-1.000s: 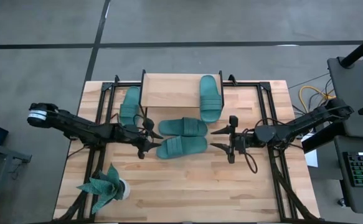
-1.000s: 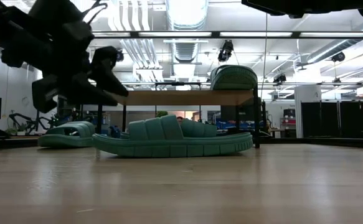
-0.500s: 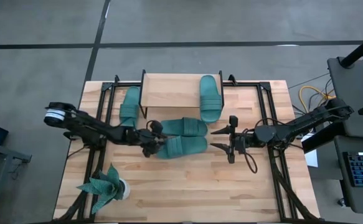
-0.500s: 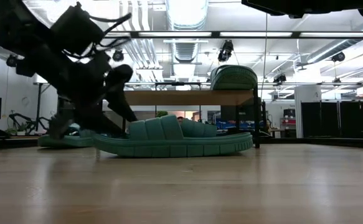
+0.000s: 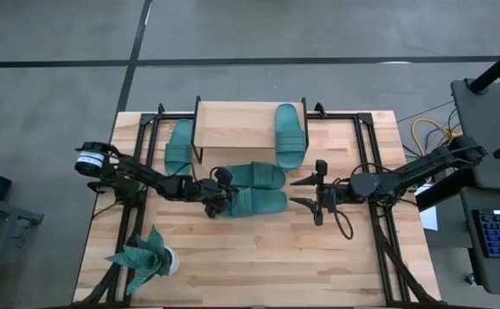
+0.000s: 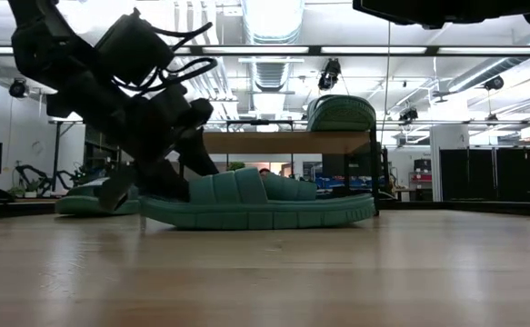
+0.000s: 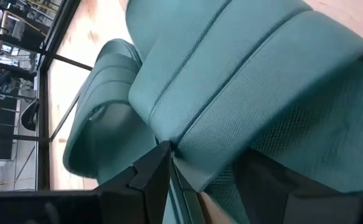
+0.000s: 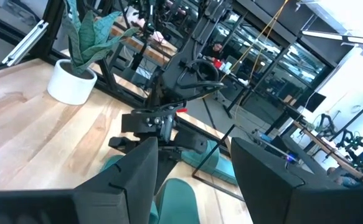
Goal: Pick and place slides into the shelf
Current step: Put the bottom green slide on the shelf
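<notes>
Four teal slides show in the high view. One lies on the shelf (image 5: 237,129) top at its right end (image 5: 290,134). One rests on the table by the shelf's left legs (image 5: 178,144). Two lie side by side mid-table, the far one (image 5: 256,175) and the near one (image 5: 254,203). My left gripper (image 5: 218,194) is open and low at the near slide's left end (image 7: 231,106), one finger on either side of its far edge. My right gripper (image 5: 316,190) is open, to the right of the two slides, touching nothing. My left gripper comes at the near slide's left end (image 6: 169,207) slanting down from the table's left. One fingertip (image 7: 159,155) meets the crease where the strap joins the sole. Whether the other finger (image 7: 268,183) touches, I cannot tell. The slide lies flat on the table.
A teal plant in a white pot (image 5: 144,256) stands near the table's near left corner, also in the right wrist view (image 8: 75,74). Black frame rails run along both table sides (image 5: 365,146). Bare wood lies toward the near edge (image 5: 267,257).
My left gripper has moved toward the table's right and down, tipping its fingers lower, from clear of the slides to the near slide's left end. The near slide has shifted slightly right; the other slides and my right arm have kept still.
</notes>
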Robot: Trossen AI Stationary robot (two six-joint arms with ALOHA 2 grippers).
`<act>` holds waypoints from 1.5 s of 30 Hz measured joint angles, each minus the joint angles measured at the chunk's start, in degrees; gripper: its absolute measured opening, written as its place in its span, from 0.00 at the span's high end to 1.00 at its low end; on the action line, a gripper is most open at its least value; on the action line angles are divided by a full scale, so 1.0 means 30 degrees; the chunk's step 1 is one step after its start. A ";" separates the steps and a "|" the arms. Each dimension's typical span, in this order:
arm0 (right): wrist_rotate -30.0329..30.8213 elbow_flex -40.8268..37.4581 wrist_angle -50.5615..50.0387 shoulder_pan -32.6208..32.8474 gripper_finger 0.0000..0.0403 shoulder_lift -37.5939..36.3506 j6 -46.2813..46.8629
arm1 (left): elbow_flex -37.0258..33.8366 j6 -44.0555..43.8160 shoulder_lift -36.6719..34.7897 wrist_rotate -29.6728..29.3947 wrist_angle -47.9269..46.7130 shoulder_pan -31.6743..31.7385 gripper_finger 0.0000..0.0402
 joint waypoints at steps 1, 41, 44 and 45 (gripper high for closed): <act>0.0000 0.0000 -0.0058 0.0000 0.52 0.0000 0.0000 | 0.0014 0.0000 0.0001 0.0000 -0.0044 0.0000 0.63; -0.1013 0.0107 -0.0077 0.0007 0.52 0.0007 -0.0617 | 0.0018 -0.3770 -0.7799 -0.2578 -0.4493 -0.1129 1.00; -0.1005 0.0109 -0.0036 0.0007 0.52 0.0015 -0.1869 | -0.0023 -0.4409 -0.8864 -0.2926 -0.5063 -0.1129 1.00; -0.0983 0.0109 0.0005 0.0007 0.52 0.0015 -0.2365 | -0.0023 -0.4640 -0.9163 -0.3161 -0.5272 -0.1129 1.00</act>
